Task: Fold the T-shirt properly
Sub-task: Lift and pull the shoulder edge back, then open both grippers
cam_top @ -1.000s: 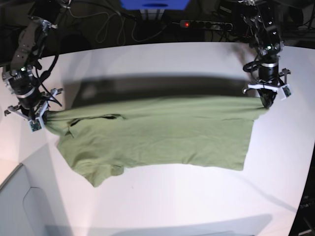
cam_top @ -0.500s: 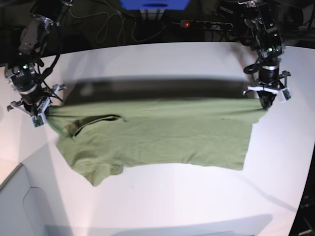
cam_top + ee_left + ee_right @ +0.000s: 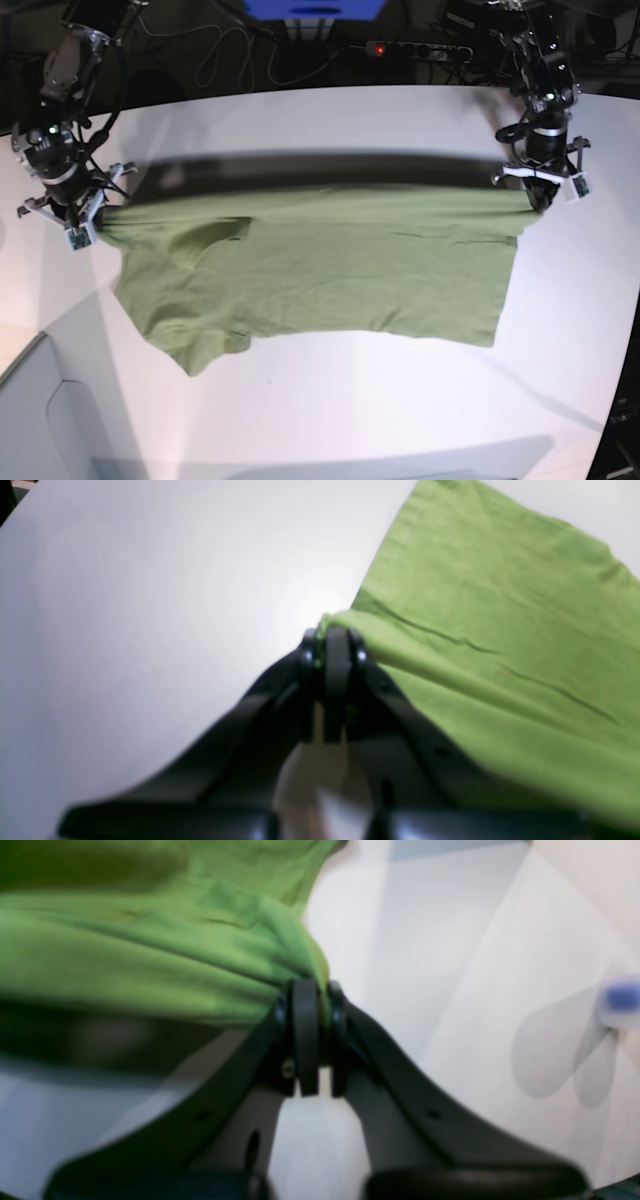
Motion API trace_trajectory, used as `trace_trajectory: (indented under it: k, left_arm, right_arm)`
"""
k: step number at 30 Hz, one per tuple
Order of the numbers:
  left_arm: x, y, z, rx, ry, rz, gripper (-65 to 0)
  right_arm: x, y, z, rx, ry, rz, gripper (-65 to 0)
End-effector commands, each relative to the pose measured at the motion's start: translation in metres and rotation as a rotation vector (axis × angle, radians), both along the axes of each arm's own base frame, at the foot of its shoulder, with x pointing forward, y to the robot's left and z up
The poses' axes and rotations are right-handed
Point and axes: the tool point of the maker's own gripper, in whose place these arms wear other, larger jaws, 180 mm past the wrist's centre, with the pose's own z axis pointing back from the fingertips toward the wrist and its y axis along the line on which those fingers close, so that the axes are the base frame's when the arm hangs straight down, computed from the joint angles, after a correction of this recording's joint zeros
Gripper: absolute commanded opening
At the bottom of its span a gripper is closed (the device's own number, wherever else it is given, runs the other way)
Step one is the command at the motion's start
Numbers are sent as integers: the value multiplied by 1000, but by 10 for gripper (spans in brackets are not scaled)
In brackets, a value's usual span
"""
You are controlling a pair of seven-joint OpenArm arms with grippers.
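showing sleeves, base view alone (tools [image 3: 540, 203] pinch t-shirt [image 3: 330, 275]).

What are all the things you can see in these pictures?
T-shirt: one, olive green, spread across the middle of the table, its far edge lifted at both ends.
Table: one, white, under everything.
Power strip: one, black with a red light, behind the table's far edge.
Cables: several, dark, behind the table on the view's left.
Blue object: one, at the top edge of the base view; cannot tell what it is.
Left gripper: one, black, on the base view's right, jaws shut on a corner of the shirt.
Right gripper: one, black, on the base view's left, jaws shut on the shirt's other end.
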Motion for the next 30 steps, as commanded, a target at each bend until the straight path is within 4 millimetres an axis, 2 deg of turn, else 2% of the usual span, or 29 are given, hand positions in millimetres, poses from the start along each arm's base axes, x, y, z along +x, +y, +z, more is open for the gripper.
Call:
trace_trajectory:
  k: [1,6,12,19,30]
  left_arm:
    - [-1,7,12,34,-29,3,-650]
    - [-32,4,-10,15,54,7,-650]
    - [-67,-7,-35,-30,137,33,-650]
    - [-95,-16,-50,-63,198,53,-650]
    - [-120,-15,-54,-53,253,54,-650]
  right_arm:
    - [-4,-5,5,-28,-4,9,-648]
    - [-37,-2,-20,-23,92,19,-648]
    - [-64,-2,-35,-19,162,21,-648]
    - [-82,-3,-44,-22,211,22,-646]
    - [-100,-3,-51,-25,256,25,-645]
